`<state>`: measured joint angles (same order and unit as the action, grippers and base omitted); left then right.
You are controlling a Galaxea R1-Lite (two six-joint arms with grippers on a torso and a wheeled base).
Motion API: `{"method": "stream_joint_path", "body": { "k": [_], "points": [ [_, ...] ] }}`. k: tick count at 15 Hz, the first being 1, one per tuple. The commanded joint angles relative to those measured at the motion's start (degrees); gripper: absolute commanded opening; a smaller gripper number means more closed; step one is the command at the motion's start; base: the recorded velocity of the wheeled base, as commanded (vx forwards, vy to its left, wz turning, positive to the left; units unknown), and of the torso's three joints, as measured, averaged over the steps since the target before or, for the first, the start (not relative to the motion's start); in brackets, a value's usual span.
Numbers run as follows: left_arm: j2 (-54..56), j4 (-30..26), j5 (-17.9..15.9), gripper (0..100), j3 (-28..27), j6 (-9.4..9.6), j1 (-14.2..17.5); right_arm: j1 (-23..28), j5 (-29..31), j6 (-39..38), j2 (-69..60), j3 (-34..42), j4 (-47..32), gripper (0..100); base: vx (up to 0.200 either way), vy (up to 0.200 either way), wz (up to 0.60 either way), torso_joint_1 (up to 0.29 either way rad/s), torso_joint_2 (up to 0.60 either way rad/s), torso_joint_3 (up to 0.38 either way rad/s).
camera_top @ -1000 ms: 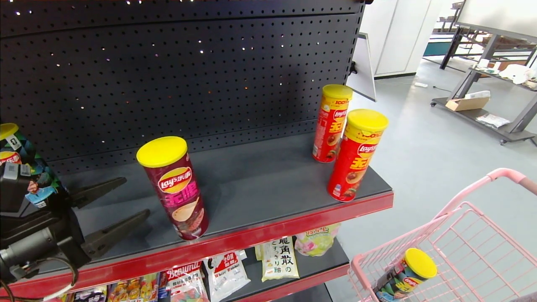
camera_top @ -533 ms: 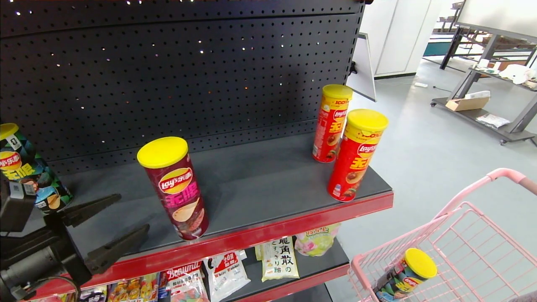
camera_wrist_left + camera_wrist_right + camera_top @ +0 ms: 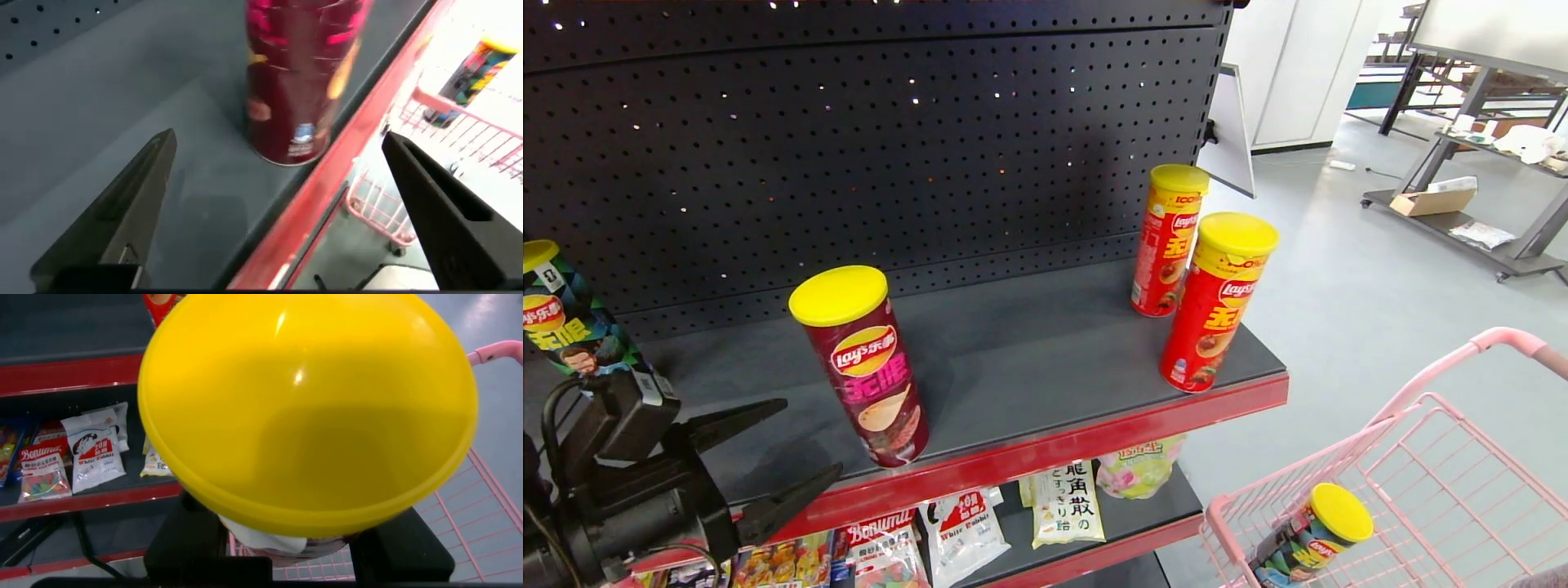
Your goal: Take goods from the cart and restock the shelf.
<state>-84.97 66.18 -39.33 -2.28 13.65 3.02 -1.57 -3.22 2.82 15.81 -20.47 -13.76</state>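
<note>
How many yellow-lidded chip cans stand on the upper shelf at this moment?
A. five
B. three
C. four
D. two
C: the shelf holds a dark patterned can at its left end, a maroon can near the front edge, and a rear red can and a front red can at the right end.

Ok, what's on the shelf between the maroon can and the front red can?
Nothing; the head view shows bare shelf between maroon can and front red can.
</note>
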Motion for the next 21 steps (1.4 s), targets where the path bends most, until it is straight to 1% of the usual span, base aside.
{"method": "stream_joint_path", "body": {
  "k": [1, 5, 7, 10, 12, 14, 20, 21],
  "points": [
    [-4.8, 0.1, 0.1, 100, -2.6, 0.58, -0.8, -0.1, 0.0, 0.0, 0.5, -0.3, 0.1, 0, 0.000, 0.000, 0.00, 0.000, 0.00, 0.000],
    [-6.5, 0.1, 0.2, 100, -4.4, 0.50, -1.5, 0.0, 0.1, 0.0, 0.7, -0.4, 0.0, 0, 0.000, 0.000, 0.00, 0.000, 0.00, 0.000],
    [-7.2, 0.1, 1.3, 100, -4.9, 0.15, -2.1, 0.0, 0.1, 0.0, 0.8, -0.4, 0.1, 0, 0.000, 0.000, 0.00, 0.000, 0.00, 0.000],
    [-8.7, 0.1, 1.4, 100, -6.2, 0.23, -2.1, 0.0, 0.1, 0.0, 0.8, -0.4, 0.1, 0, 0.000, 0.000, 0.00, 0.000, 0.00, 0.000],
    [-10.0, 0.1, 2.5, 100, -7.7, 0.32, -2.1, 0.0, 0.1, 0.0, 0.8, -0.4, 0.1, 0, 0.000, 0.000, 0.00, 0.000, 0.00, 0.000],
    [-10.7, 0.1, 2.7, 100, -8.9, 0.23, -2.1, 0.0, 0.1, 0.0, 0.7, -0.4, 0.1, 0, 0.000, 0.000, 0.00, 0.000, 0.00, 0.000],
    [-11.0, 0.2, 2.9, 100, -9.0, 0.50, -2.1, 0.0, 0.1, 0.0, 0.7, -0.4, 0.1, 0, 0.000, 0.000, 0.00, 0.000, 0.00, 0.000],
    [-11.0, 0.1, 4.0, 100, -8.9, 0.50, -2.1, 0.0, 0.1, 0.0, 0.7, -0.4, 0.1, 0, 0.000, 0.000, 0.00, 0.000, 0.00, 0.000]
  ]
}}
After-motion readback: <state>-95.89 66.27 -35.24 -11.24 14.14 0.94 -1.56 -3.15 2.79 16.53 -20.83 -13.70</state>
